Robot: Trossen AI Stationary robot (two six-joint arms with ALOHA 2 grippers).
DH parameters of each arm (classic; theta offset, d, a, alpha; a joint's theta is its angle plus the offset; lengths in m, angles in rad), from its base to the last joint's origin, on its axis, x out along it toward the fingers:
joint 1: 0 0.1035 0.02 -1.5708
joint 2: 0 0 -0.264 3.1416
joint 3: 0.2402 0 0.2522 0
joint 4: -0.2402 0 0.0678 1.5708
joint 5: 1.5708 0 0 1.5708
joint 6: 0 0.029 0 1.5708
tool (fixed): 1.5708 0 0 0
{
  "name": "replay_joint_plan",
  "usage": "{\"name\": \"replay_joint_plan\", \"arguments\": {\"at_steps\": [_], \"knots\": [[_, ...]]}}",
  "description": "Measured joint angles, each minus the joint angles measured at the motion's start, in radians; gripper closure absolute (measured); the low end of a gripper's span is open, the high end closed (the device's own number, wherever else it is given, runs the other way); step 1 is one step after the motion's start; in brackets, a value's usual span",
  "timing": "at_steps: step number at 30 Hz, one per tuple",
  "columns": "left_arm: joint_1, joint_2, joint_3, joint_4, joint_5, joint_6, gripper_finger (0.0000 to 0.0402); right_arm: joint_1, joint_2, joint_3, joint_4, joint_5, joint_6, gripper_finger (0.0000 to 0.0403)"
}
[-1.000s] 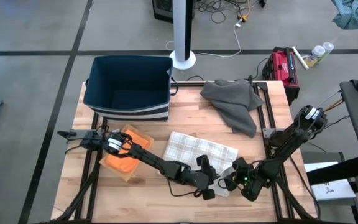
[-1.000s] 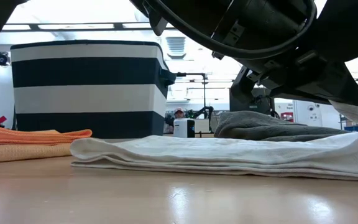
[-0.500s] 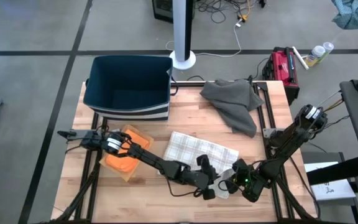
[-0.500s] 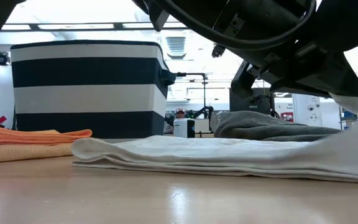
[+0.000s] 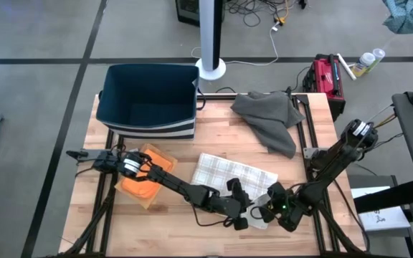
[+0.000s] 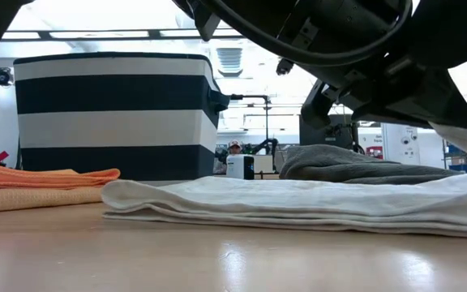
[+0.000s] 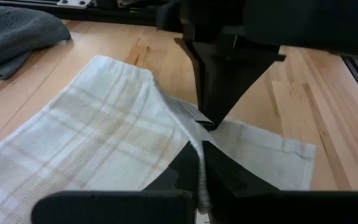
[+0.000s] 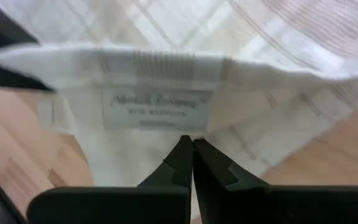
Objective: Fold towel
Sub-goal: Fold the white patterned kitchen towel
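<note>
**What the views hide or cut off**

From above, the grippers' fingertips are too small to make out, and both dark wrists cover the near corner of the towel. In the low view the arms fill the top as dark bulk, their fingers lost, and the towel runs off the right edge. The orange cloth is cut by the left edge there. The label on the towel carries print too blurred to read. The grey cloth is cropped at the left wrist picture's corner. A person far behind the basket is too small to tell more.
</note>
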Motion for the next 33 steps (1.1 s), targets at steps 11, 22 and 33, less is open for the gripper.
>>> {"name": "replay_joint_plan", "arguments": {"at_steps": [11,22,33], "knots": [[0.0,0.0,0.0,0.001,0.017,0.0,0.0398,0.01,-0.04,0.06,-0.247,-0.082,0.091,0.0403],[-0.001,0.0,0.0,0.03,0.02,0.0,0.0399,-0.009,-0.036,0.061,-0.25,-0.098,0.093,0.0403],[-0.001,0.0,0.0,0.034,0.025,0.001,0.0399,0.002,-0.036,0.07,-0.311,-0.232,0.139,0.0403]]}}
